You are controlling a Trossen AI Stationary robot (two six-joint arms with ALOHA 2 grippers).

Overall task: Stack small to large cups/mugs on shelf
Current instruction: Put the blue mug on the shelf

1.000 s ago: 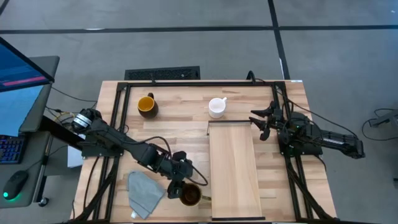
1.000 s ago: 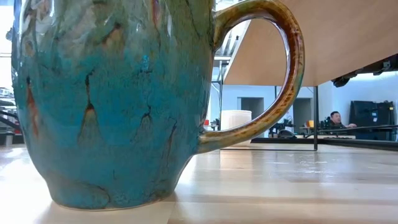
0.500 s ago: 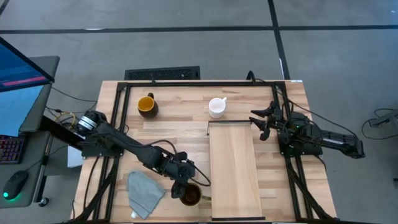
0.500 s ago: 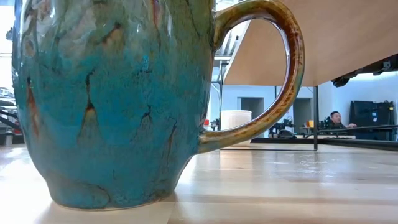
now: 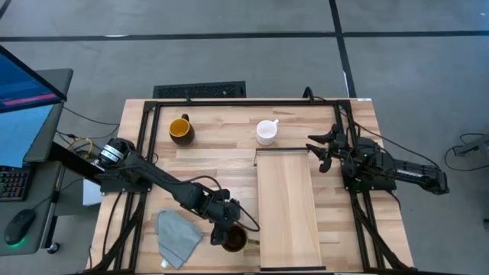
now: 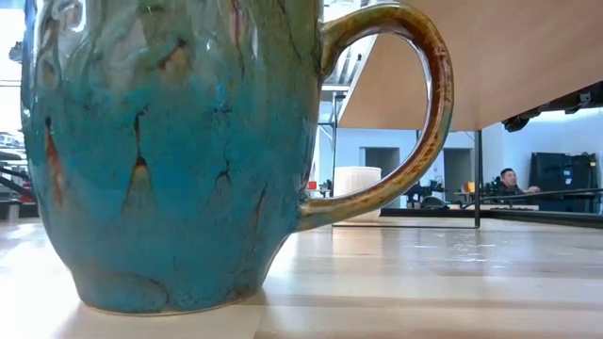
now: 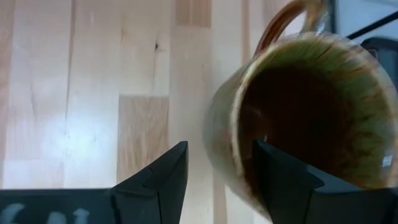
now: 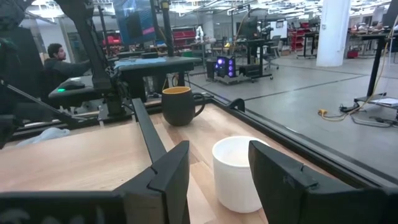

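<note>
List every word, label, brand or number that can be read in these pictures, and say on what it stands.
None can be read.
The brown mug, white mug and yellow mug carry no print.
The monitor shows only colour bands.
Room screens are too small to read.

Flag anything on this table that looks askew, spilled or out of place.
Nothing is spilled or broken. One oddity: a crumpled grey-blue cloth lies at the near left corner, beside the brown mug that the left end effector is reaching. The yellow-lined mug and the white mug stand upright; the shelf lies square to the table.
</note>
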